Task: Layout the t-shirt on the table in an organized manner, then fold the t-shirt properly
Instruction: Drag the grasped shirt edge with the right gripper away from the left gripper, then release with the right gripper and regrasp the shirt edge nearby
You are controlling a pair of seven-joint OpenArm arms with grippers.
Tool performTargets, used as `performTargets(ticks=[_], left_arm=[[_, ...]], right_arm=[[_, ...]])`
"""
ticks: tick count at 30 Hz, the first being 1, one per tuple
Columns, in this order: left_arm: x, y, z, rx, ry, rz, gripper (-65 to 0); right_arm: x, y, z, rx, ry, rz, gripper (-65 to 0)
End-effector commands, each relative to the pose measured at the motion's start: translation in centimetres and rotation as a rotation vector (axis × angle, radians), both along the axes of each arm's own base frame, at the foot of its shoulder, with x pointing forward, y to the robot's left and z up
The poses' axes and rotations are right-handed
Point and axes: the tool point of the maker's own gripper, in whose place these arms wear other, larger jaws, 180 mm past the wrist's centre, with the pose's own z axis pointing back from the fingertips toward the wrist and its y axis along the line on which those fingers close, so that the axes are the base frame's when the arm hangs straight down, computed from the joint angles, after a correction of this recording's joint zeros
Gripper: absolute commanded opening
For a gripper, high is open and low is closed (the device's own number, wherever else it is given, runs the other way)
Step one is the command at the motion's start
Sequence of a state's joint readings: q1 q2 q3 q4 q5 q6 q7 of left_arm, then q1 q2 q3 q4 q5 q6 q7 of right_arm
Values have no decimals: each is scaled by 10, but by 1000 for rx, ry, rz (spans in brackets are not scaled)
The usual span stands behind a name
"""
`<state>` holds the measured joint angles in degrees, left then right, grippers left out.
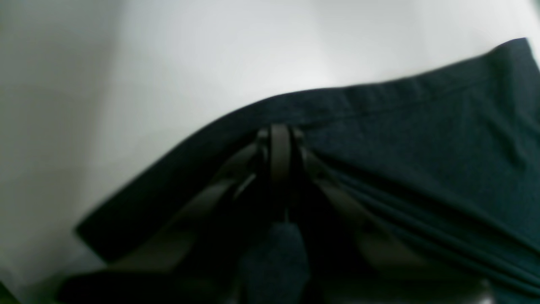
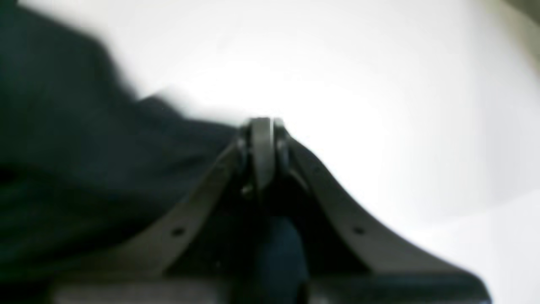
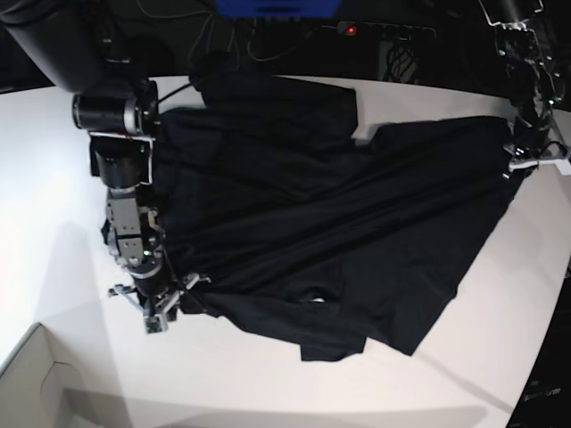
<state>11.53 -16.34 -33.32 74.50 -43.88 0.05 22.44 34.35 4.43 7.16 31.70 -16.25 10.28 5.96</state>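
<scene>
Shirt: a large, plain black, soft fabric t-shirt [image 3: 312, 214] lies spread but wrinkled across the middle of the big, smooth, matte white table [image 3: 53, 160]; long creases run through the cloth from one gripper toward the other, which suggests it is pulled taut between them.

Long axis: in the base view the stretched span runs from the shirt's lower left edge up to its upper right corner; a loose part lies bunched toward the far side of the table, and another flap hangs toward the near edge.

Left gripper: the dark left gripper [image 1: 280, 139] sits at the shirt's right-hand corner as the base view shows it; its jaws are pressed together on a hemmed edge of the fabric, with bare table just beyond the hem.

Right gripper: the dark right gripper [image 2: 262, 131] sits at the shirt's opposite, left-hand edge in the base view; its jaws are closed, and dark cloth meets the tips, so it appears to pinch the fabric, though that view is blurred.

Nearer arm: neither; each holds one end, with the shirt lying between them.

Judgement: the layout step seems under way; flattening likely depends on both ends parting along that diagonal.

Other: a pale cardboard box corner [image 3: 36, 374] sits near the table's front left.
</scene>
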Motion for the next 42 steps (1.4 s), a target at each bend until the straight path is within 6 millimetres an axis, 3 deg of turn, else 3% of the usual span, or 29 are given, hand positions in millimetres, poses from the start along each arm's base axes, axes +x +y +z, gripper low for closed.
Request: performTargets(ticks=[1, 7, 12, 15, 20, 26, 32, 39, 42], left_arm=[[8, 8, 23, 47, -56, -9, -650], [23, -1, 57, 88, -138, -49, -650], [29, -5, 67, 97, -165, -63, -650], [29, -6, 67, 94, -167, -62, -650], [23, -2, 60, 93, -146, -52, -650], [7, 12, 40, 101, -77, -34, -650], [-5, 22, 18, 83, -13, -9, -650], [-18, 32, 1, 73, 46, 7, -650], [-19, 40, 3, 88, 56, 9, -650]], right_arm=[[18, -12, 39, 6, -123, -30, -650], [-3, -33, 73, -37, -256, -72, -650], [-47, -53, 82, -129, -249, -101, -650], [-76, -64, 72, -172, -177, -120, -650], [-125, -93, 29, -195, 10, -202, -650], [-166, -125, -9, -187, 140, -290, -650], [-177, -139, -31, -177, 206, -321, -650], [-155, -146, -52, -135, 267, -333, -650], [-149, -148, -62, -116, 298, -335, -650]])
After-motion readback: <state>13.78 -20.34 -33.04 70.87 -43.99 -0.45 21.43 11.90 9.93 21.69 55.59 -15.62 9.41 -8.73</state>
